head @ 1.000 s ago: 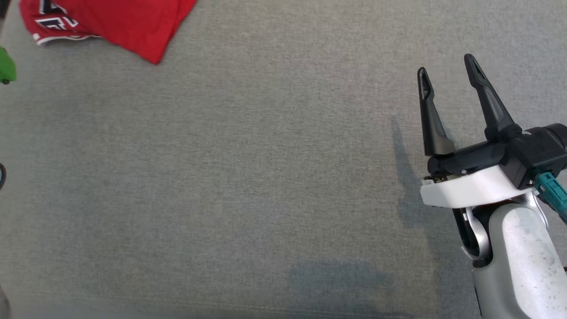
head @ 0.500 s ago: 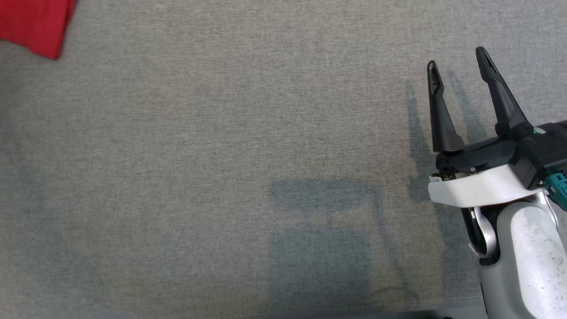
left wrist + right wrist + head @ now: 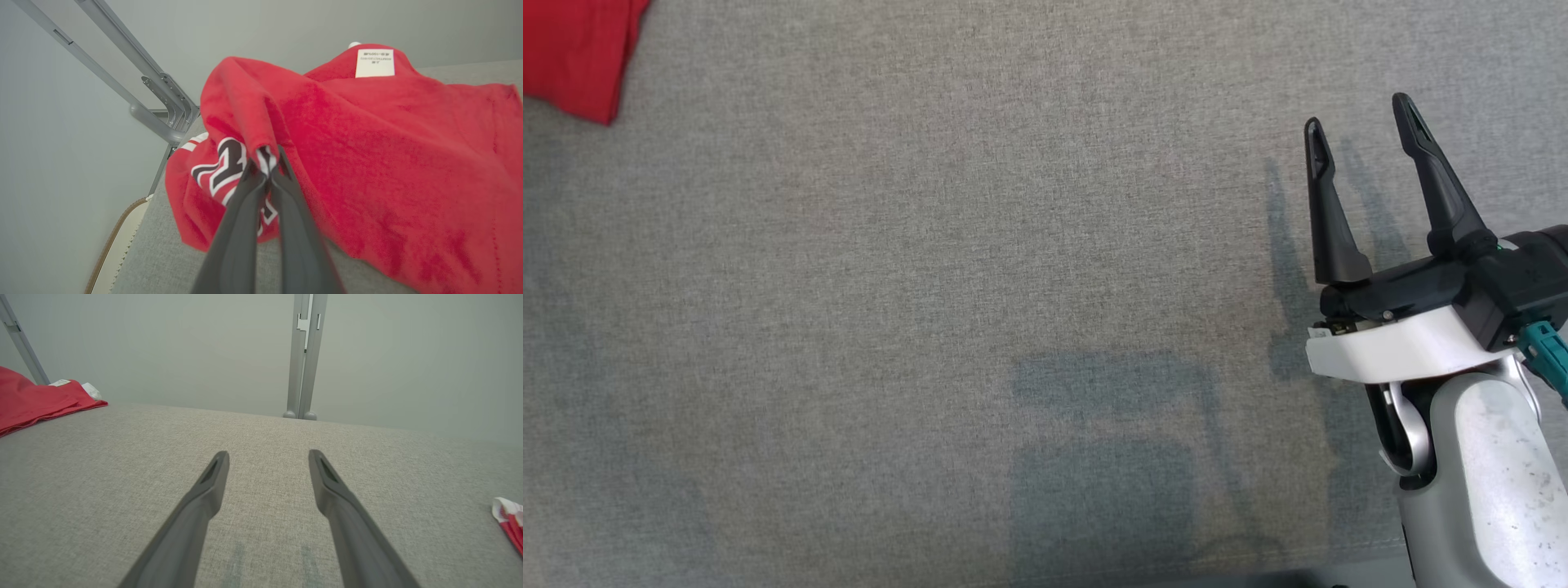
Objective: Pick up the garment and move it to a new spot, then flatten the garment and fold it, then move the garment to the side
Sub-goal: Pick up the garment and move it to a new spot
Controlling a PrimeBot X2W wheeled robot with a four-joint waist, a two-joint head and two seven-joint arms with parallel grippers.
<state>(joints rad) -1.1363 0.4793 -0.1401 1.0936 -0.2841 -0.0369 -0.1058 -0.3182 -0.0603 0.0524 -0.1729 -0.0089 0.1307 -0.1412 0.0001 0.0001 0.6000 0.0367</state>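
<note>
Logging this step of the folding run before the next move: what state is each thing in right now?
Red fleecy garment with black-and-white lettering: rumpled, not folded, one striped edge pinched up, the rest lying on the grey fabric surface.
Left gripper: shut on the garment's edge.
Right gripper: open, empty, over bare surface.
White care label: exposed, on top of the garment.

garment (image 3: pixel 568 49) cut off at corner, label (image 3: pixel 374 63) print too small to read

The garment (image 3: pixel 388 143) looks like fleecy red cloth, the grey cover (image 3: pixel 931 286) matt woven fabric.
</note>
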